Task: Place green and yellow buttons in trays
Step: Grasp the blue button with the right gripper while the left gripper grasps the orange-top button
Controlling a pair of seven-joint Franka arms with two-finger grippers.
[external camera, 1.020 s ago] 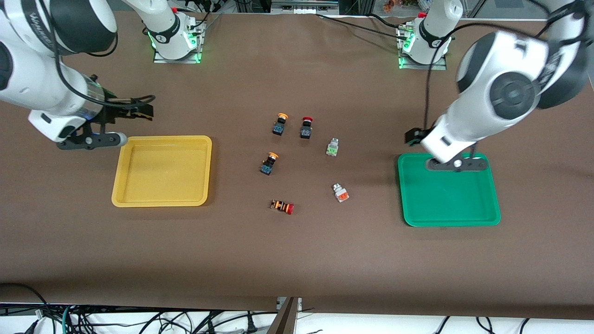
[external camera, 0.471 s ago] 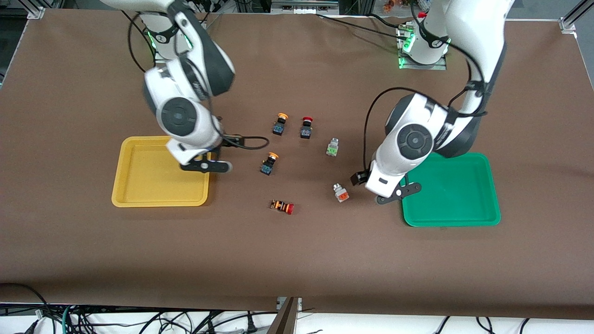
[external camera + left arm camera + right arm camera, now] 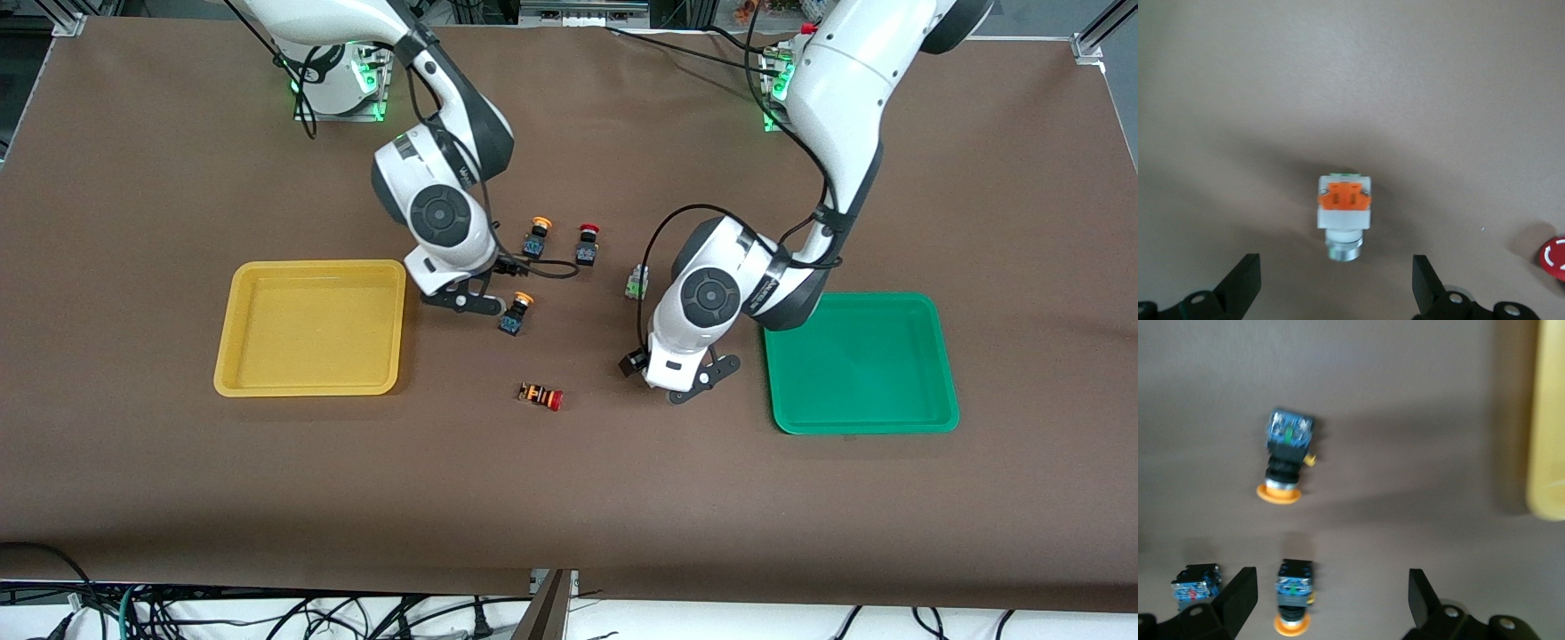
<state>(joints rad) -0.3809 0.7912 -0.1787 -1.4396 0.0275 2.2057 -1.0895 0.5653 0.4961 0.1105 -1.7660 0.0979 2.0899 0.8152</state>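
Both sets of jaws stand released: your left gripper hangs over the orange-faced switch, which lies on the counter beside the green tray, and your right gripper is over the yellow-capped switches between that tray and the yellow tray. Watch the right side: the red-capped switch sits close, so an off-centre descent could knock or grab it. Only the left wrist view shows the orange-faced switch; the front view hides it under the arm.
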